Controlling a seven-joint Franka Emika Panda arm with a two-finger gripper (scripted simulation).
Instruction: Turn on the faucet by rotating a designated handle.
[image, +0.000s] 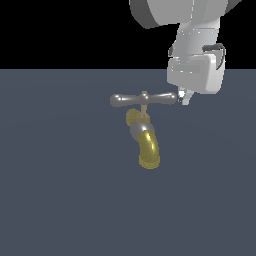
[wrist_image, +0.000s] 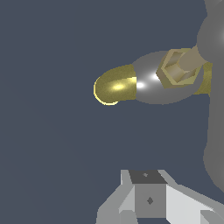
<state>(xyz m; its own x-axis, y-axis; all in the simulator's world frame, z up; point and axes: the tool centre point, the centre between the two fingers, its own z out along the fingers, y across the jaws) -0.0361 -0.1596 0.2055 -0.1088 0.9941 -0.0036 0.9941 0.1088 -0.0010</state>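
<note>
Faucet (image: 142, 134) sits mid-table, well clear of every edge. My gripper (image: 184, 97) hangs at one bulbous end of the handle (image: 144, 99); contact unclear, finger spread not discernible, nothing visibly held. Judged: rotation not begun. Crossbar glossy silver-grey, stem brass, spout curved, polished yellow.

The robot arm (image: 192, 35) was white and pale grey, with round, smooth shells and dark grey bands at the joints. Its hand block was a boxy white shape with rounded corners. The gripper (image: 183, 98) showed small white fingers (wrist_image: 177, 203) with grey flat faces.
</note>
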